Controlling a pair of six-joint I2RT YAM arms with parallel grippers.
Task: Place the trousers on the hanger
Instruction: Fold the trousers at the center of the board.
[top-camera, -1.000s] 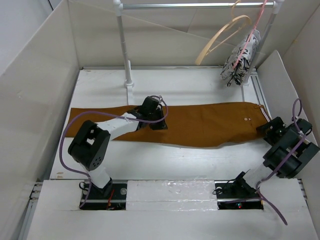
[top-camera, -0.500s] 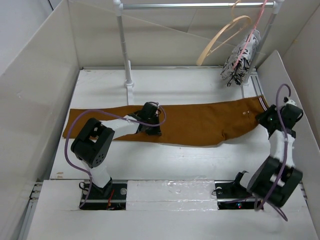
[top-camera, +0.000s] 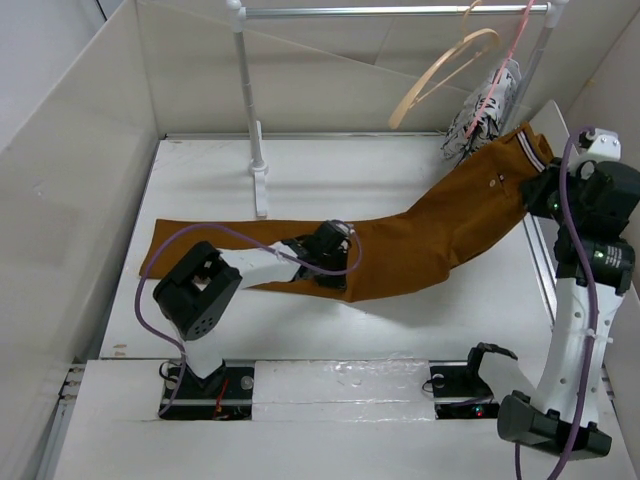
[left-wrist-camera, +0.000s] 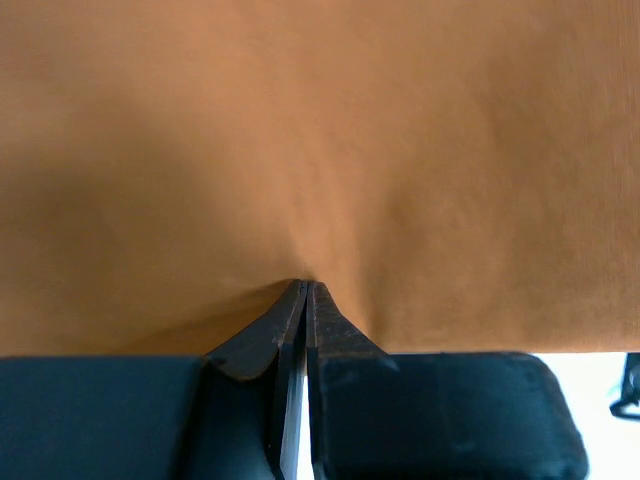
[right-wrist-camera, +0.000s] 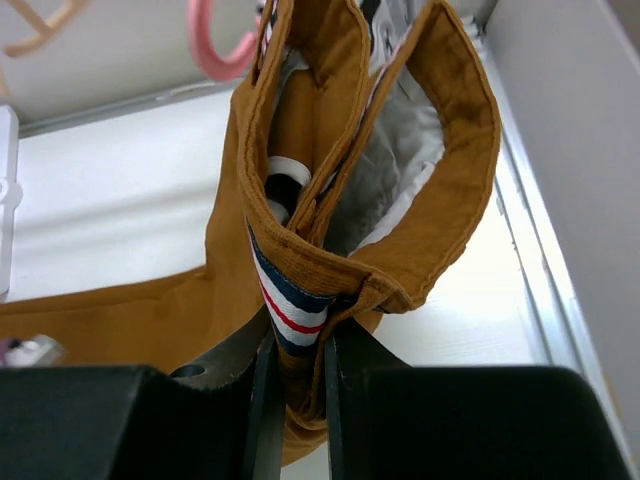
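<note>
Nearest, our left gripper (top-camera: 332, 262), jaws shut, pinches the trousers (top-camera: 420, 235) mid-leg on the table (top-camera: 400, 160). Farther right, our right gripper (top-camera: 548, 192) clamps the striped waistband (right-wrist-camera: 285, 300) in the air, below the hanger (top-camera: 440, 70). The stretched cloth could tug that waistband free. A second ago it lay flat.

Overhead view steep down over whole bench (top-camera: 380, 170), both wrist views tight on trousers (top-camera: 420, 240), cloth shared with overhead.
</note>
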